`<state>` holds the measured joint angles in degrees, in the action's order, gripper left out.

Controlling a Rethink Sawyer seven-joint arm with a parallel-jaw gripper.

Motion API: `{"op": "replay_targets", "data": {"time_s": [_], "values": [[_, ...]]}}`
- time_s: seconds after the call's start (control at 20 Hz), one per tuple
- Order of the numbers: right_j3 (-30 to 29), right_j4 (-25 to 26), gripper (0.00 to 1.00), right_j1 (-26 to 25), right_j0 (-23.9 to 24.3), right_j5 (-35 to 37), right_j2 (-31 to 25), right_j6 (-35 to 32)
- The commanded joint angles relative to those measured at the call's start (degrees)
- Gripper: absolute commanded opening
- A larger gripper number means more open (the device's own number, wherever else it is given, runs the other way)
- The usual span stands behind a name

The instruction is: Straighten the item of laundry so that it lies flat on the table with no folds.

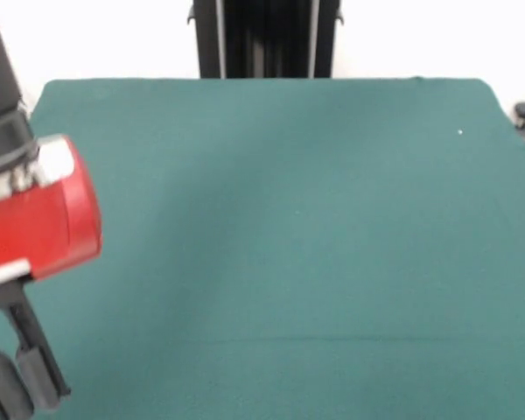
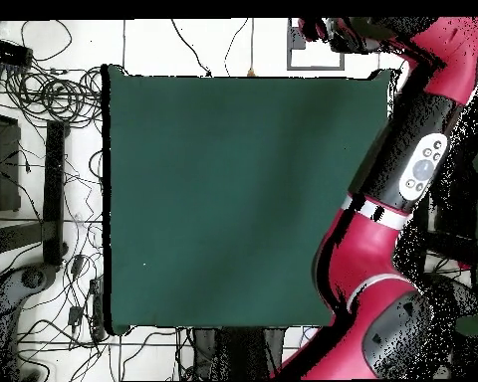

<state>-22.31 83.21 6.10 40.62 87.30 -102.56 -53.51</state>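
1. Across the middle of both views lies the table (image 1: pixel 289 219), a large rectangle covered in dark green felt-like cloth, shown from above as table (image 2: pixel 233 199).
2. At the left edge of the front view, the red and black arm (image 1: pixel 35 219) fills the near corner, its rounded red body hanging above the green cloth.
3. Below that red body, the dark end effector (image 1: pixel 22 394) reaches down to the near left corner of the table, partly cut off by the picture's edge.
4. The end effector is pressed together, and nothing shows in its grip.
5. From above, the arm (image 2: pixel 422 149) runs along the right side of the table, and the end effector (image 2: pixel 323 30) shows as a dark shape at the table's top right corner.
6. The item of laundry cannot be seen in either view, so its place cannot be told.
7. At the far side in the front view stands the black pedestal (image 1: pixel 262 39) against a white wall.
8. Tangled black cables (image 2: pixel 44 99) lie on the white floor left of the table in the overhead view.
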Motion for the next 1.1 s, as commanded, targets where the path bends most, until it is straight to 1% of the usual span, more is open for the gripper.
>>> {"op": "replay_targets", "data": {"time_s": [0.05,0.15,0.25,0.5,0.6,0.75,0.85,0.95,1.1], "values": [[-9.32,-7.54,0.00,6.05,-3.38,6.53,14.70,-27.34],[-12.50,-10.27,0.00,8.63,-3.66,7.47,17.88,-32.98],[-16.62,-13.60,0.00,11.45,-3.63,8.64,21.41,-41.01],[-22.22,-23.52,0.00,13.78,-4.56,10.66,25.73,-60.51],[-23.42,-26.47,0.00,14.16,-4.97,9.97,27.36,-63.98],[-23.91,-28.48,0.00,15.14,-6.03,9.44,30.26,-65.90],[-24.79,-30.86,0.00,15.21,-6.04,9.99,32.03,-67.63],[-25.42,-32.73,0.00,14.93,-5.61,9.69,33.70,-67.61],[-24.41,-34.02,0.00,14.46,-5.60,9.17,36.01,-64.52]]}}
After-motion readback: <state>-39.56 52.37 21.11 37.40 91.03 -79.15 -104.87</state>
